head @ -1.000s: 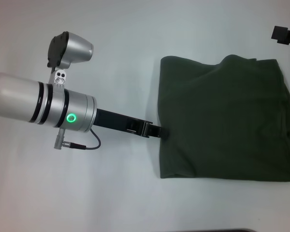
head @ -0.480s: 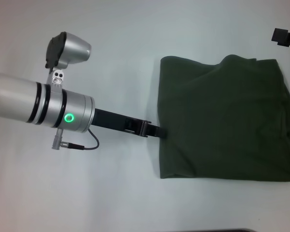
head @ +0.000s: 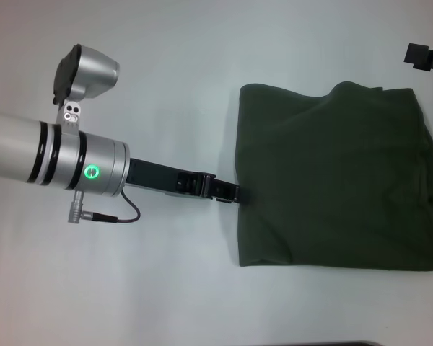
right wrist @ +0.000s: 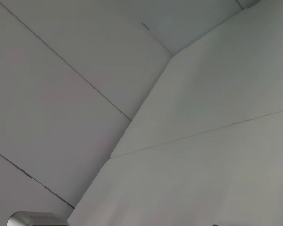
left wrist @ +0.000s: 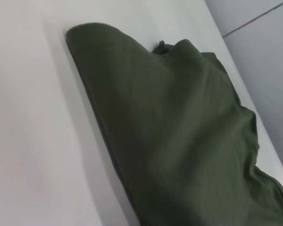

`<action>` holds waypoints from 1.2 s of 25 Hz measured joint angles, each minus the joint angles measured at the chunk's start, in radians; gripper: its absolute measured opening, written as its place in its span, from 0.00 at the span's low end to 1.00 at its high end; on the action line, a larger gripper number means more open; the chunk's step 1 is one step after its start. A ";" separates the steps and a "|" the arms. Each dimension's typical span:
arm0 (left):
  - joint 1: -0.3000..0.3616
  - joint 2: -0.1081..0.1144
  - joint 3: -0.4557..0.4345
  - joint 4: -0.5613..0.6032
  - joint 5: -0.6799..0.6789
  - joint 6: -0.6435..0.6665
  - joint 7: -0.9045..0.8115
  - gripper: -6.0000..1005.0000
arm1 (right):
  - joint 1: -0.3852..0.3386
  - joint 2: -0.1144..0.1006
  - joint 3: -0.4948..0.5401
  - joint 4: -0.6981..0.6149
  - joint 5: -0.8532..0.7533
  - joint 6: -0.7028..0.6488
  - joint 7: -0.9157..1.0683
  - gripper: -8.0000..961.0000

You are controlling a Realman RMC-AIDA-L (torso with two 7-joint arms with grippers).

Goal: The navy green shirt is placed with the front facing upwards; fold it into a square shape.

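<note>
Head view: left end effector (head: 233, 193) touches the navy green shirt's (head: 339, 180) edge, opening indiscernible.

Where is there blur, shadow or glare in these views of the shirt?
Head view: even light, no glare, and the navy green shirt is sharp, with the left gripper at its edge. Left wrist view: the near cloth is soft and casts a faint shadow on the table. Right wrist view: only pale panels.

We see the white table (head: 202, 288) open along its left and near edges. Only the folded navy green shirt (head: 332, 180) occupies its right side, blocking passage there.
</note>
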State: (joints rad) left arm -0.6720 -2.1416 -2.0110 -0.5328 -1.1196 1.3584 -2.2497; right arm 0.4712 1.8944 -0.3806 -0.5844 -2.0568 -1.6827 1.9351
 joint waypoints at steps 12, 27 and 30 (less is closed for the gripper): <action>-0.007 -0.012 0.004 0.004 0.004 0.018 -0.051 0.73 | 0.000 -0.004 0.001 0.000 -0.001 0.000 0.003 0.95; -0.032 -0.021 0.010 0.008 -0.002 0.041 -0.057 0.90 | 0.000 -0.005 0.002 0.000 -0.001 0.000 0.004 0.95; -0.034 -0.021 0.010 0.008 -0.003 0.045 -0.061 0.90 | 0.000 -0.005 0.002 0.000 0.000 0.000 0.004 0.95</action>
State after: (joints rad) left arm -0.7060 -2.1629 -2.0012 -0.5245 -1.1222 1.4030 -2.3107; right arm 0.4709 1.8897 -0.3788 -0.5844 -2.0568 -1.6827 1.9389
